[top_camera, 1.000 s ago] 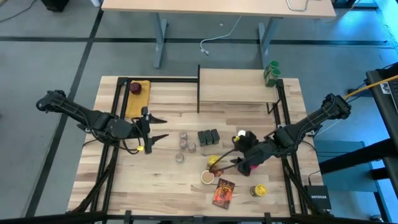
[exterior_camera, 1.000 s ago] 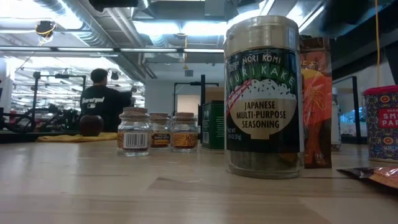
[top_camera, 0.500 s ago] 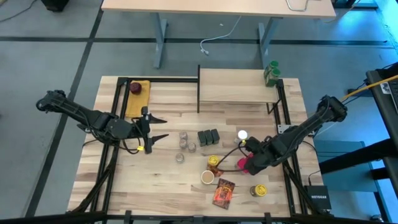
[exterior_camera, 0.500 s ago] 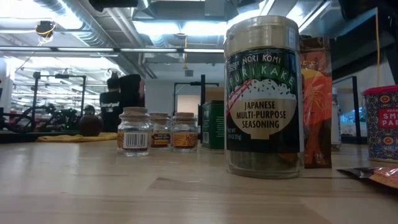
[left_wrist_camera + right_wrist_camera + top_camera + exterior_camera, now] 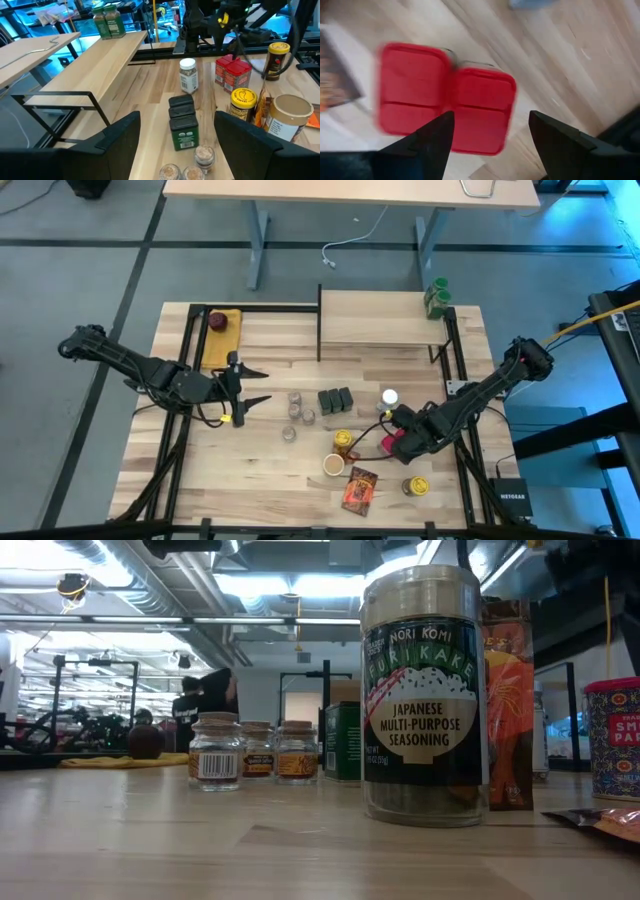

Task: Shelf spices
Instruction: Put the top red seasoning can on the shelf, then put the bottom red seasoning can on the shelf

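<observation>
The spices stand in the middle of the table: small jars (image 5: 295, 415), three dark tins (image 5: 335, 400), a white-lidded jar (image 5: 389, 397), a yellow-lidded jar (image 5: 343, 440), a tan-lidded jar (image 5: 333, 465), an orange packet (image 5: 360, 488) and two red boxes (image 5: 482, 110) side by side. My right gripper (image 5: 395, 442) (image 5: 490, 142) points down, open, over the red boxes without touching them. My left gripper (image 5: 257, 385) (image 5: 177, 116) waits open, left of the small jars. The shelf (image 5: 380, 318) stands at the far edge with green-lidded jars (image 5: 437, 297) on its right end.
A dark red round thing on a yellow pad (image 5: 217, 320) lies at the far left. Another yellow-lidded jar (image 5: 415, 486) stands near the front right. The low view is filled by a furikake jar (image 5: 422, 690). A person (image 5: 205, 700) moves in the room behind.
My right gripper has sunk toward the red boxes and tipped from a slant to pointing straight down, rolling as it went. The white-lidded jar, half hidden under the arm before, now shows clear. No spice has moved.
</observation>
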You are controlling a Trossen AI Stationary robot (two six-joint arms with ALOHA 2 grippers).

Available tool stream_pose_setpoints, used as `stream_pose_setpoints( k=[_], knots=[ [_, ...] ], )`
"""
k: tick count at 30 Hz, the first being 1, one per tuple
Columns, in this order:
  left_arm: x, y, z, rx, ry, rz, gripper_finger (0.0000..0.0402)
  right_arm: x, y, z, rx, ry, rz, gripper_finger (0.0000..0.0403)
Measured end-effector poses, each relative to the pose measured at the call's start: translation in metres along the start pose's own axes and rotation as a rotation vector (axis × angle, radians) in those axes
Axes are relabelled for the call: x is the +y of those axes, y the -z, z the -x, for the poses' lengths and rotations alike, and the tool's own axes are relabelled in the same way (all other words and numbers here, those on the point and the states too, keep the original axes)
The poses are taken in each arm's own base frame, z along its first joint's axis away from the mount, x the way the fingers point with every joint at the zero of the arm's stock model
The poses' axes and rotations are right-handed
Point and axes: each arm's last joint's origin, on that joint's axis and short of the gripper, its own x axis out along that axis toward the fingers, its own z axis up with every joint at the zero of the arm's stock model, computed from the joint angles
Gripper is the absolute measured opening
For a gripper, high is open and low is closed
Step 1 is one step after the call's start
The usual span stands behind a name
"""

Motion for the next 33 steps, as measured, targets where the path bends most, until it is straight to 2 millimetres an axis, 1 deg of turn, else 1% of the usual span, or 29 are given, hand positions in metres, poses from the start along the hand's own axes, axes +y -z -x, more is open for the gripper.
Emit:
stream_pose_setpoints(
  k=[4,8,10,13,15,18,26,29,31,33],
  knots=[
    [0.0,0.0,0.0,0.0,0.0,-0.003,0.0249,-0.002,0.002,-0.012,0.023,-0.021,-0.012,0.0264],
    [0.0,0.0,0.0,0.0,0.0,-0.003,0.0249,0.005,0.001,-0.014,-0.001,-0.085,-0.006,0.0264],
    [0.0,0.0,0.0,0.001,0.0,-0.003,0.0249,0.002,0.002,-0.018,0.016,-0.043,0.015,0.0264],
    [0.0,0.0,0.0,0.0,0.0,-0.003,0.0249,0.002,0.002,-0.014,0.023,-0.057,0.01,0.0264],
    [0.0,0.0,0.0,0.0,0.0,-0.003,0.0249,-0.002,0.003,-0.017,0.032,-0.019,0.004,0.0264],
    [0.0,0.0,0.0,0.0,0.0,-0.003,0.0249,0.0,0.002,-0.015,0.025,-0.035,0.002,0.0264],
    [0.0,0.0,0.0,0.0,0.0,-0.003,0.0249,-0.003,0.003,-0.015,0.027,0.0,0.016,0.0264],
    [0.0,0.0,0.0,0.0,0.0,-0.004,0.0249,-0.001,0.004,-0.014,0.06,-0.045,0.023,0.0264],
    [0.0,0.0,0.0,0.001,0.0,-0.004,0.0249,0.002,0.004,-0.012,0.085,-0.104,0.022,0.0264],
    [0.0,0.0,0.0,0.001,0.0,-0.004,0.0249,0.004,0.003,-0.006,0.07,-0.181,0.02,0.0264]
  ],
)
